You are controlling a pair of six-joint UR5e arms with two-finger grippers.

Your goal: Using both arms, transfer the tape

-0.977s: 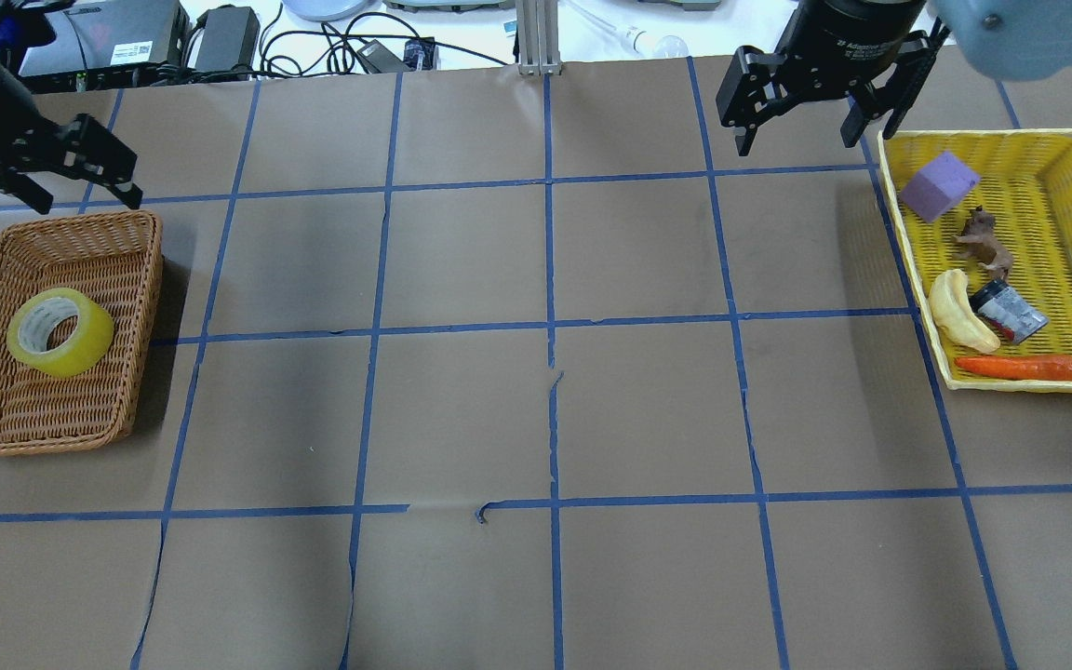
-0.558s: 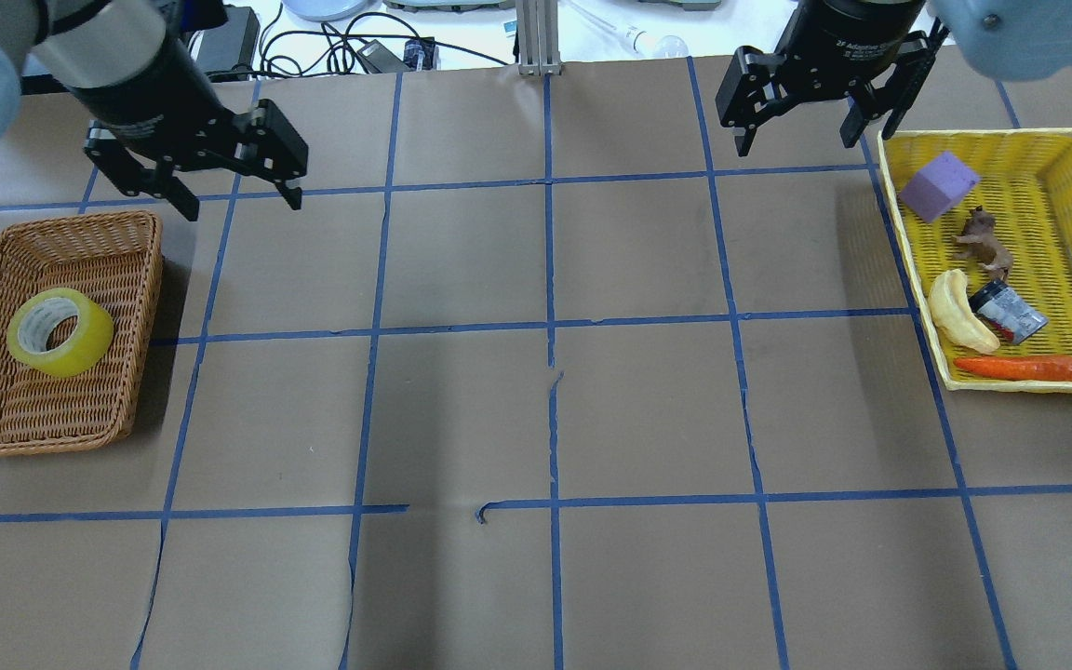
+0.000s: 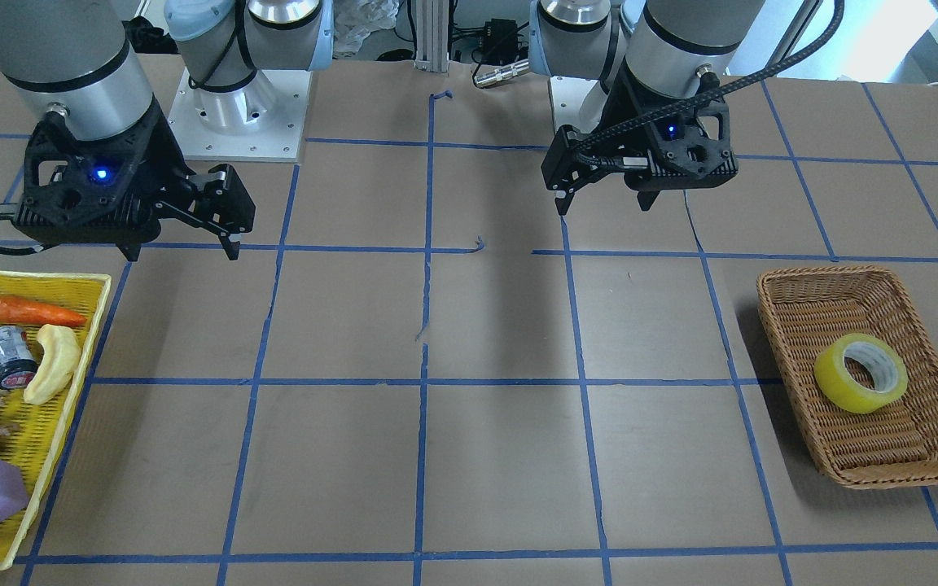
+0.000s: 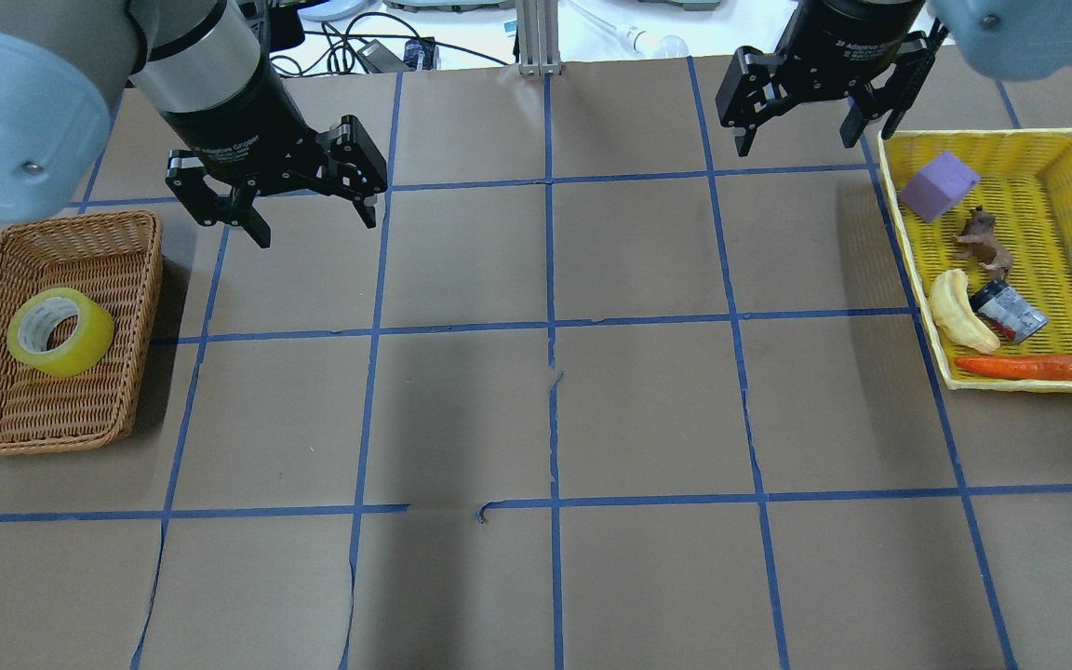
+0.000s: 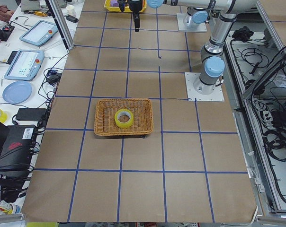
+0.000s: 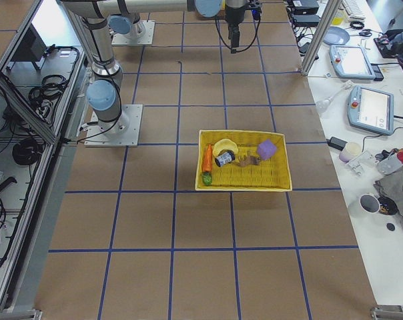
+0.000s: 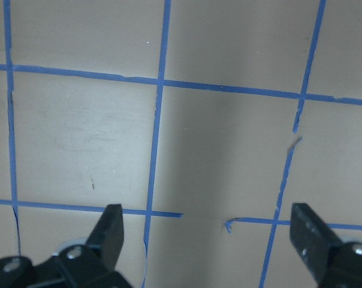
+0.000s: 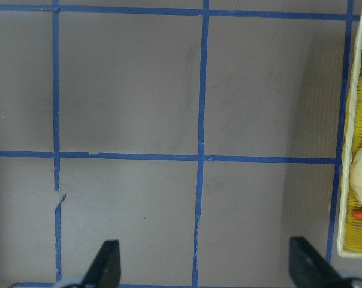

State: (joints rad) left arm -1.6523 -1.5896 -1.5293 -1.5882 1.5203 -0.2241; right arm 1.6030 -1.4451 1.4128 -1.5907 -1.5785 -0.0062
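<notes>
— Tape (image 4: 60, 332) first: where is it?
— At the far left of the overhead view. It lies in the brown wicker basket (image 4: 143, 354) with its hole turned upward, about midway along the basket floor. Neither gripper touches it.
— And the left gripper (image 4: 315, 231)?
— Upper left, to the right of the wicker basket and apart from it, hanging above the bare table (image 4: 545, 419). Its fingers are spread wide with nothing between them. In its wrist view only the table and the blue grid lines (image 7: 155, 150) show in the gap.
— The right gripper (image 4: 794, 144)?
— Upper right, just left of the yellow basket (image 4: 983, 135). It is also spread wide and holds nothing.
— What lies in that yellow basket?
— A purple block (image 4: 938, 186), a small brown toy animal (image 4: 983, 240), a pale banana toy (image 4: 959, 312), a small can (image 4: 1009, 313), and a carrot (image 4: 1018, 367) along its lower edge.
</notes>
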